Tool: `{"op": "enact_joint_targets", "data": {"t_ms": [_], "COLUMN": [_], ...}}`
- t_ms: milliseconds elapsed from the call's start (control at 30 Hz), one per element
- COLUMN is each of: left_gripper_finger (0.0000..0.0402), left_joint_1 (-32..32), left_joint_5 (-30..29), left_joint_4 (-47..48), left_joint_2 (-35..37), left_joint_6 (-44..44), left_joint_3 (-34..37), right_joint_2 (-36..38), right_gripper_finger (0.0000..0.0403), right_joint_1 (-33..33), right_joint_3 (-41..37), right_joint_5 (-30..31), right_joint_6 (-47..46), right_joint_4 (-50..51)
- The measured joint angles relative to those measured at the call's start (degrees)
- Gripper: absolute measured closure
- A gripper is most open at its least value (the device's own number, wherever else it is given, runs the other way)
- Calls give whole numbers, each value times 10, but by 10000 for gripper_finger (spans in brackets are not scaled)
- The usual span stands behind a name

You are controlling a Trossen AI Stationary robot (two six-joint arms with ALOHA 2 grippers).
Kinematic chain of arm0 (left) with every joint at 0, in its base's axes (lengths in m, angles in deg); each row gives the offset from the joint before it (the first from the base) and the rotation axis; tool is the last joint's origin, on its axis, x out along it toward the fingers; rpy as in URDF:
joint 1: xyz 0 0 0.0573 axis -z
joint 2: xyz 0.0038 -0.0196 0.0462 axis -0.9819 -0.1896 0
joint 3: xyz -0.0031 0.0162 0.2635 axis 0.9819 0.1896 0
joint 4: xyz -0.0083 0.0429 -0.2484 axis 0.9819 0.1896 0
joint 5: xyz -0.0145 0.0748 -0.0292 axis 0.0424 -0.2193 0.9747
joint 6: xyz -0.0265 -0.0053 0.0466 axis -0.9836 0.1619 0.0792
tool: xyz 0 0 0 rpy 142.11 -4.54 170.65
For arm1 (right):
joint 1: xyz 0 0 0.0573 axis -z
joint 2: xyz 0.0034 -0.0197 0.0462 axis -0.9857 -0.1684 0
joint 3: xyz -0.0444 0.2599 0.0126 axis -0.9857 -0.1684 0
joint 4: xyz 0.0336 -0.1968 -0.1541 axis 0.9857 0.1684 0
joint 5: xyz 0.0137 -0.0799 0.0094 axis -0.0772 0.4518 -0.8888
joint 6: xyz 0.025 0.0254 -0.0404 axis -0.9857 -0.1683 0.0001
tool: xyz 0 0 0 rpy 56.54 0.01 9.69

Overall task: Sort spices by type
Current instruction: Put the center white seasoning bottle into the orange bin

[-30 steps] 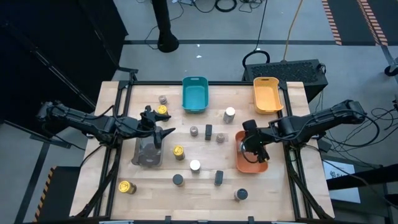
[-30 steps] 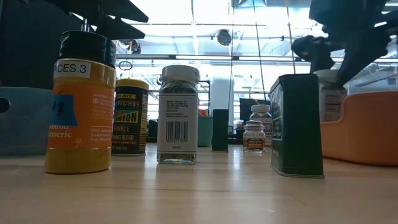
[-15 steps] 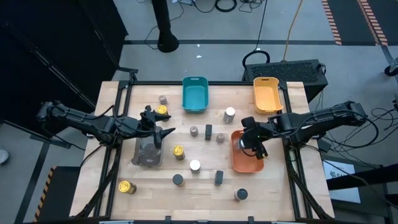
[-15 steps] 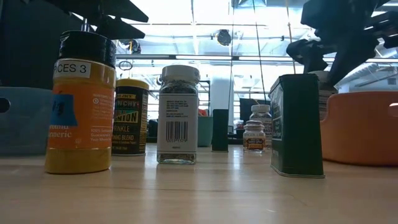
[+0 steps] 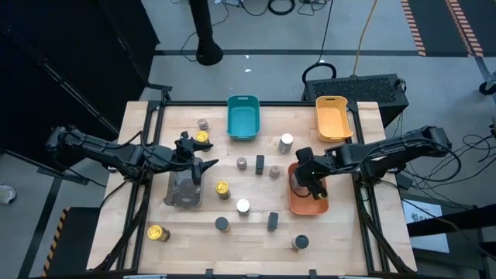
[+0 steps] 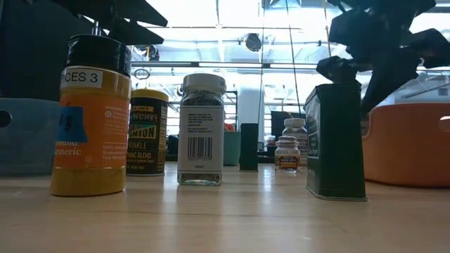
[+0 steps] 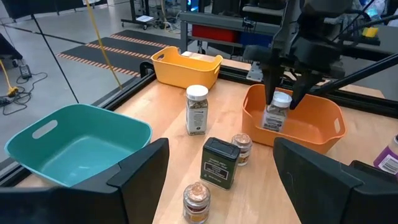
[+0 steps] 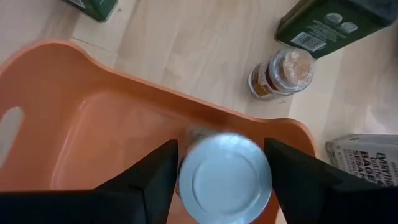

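Observation:
My right gripper (image 5: 310,180) hangs over the orange tray (image 5: 310,206), opening around a white-topped spice jar (image 7: 276,111) that is down inside the tray. My left gripper (image 5: 200,164) waits open above the grey tray (image 5: 183,195) and holds nothing. Other spice jars stand upright on the table between the arms. They include yellow-topped ones (image 5: 222,188), white-topped ones (image 5: 286,142), grey-brown-topped ones (image 5: 242,163) and slim black ones (image 5: 273,221). My right gripper has the jar between its two fingers, which come steeply from above and sit on opposite sides just below the white lid (image 8: 225,177). The jar is roughly upright with its base low inside the orange tray. Whether the base rests on the tray floor I cannot tell.
A teal tray (image 5: 242,118) and a yellow tray (image 5: 334,118) stand along the far edge. A green tin (image 7: 219,163) and a small jar (image 7: 240,148) stand just left of the orange tray. More jars (image 5: 158,232) sit near the front edge.
My right gripper has moved toward the table's left and a little down, and the orange tray has shifted left with it.

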Motion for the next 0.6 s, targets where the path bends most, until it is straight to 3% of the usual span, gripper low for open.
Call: {"op": "enact_joint_targets", "data": {"t_ms": [267, 600], "left_gripper_finger": [110, 110], "left_joint_1": [0, 0], "left_joint_5": [0, 0], "left_joint_4": [1, 1], "left_joint_2": [0, 0], "left_joint_6": [0, 0], "left_joint_3": [0, 0], "right_joint_2": [0, 11], "right_gripper_finger": [189, 175], "right_joint_1": [0, 0], "right_joint_3": [0, 0], "right_joint_5": [81, 84], "right_joint_6": [-9, -16], "right_joint_4": [-2, -14]}}
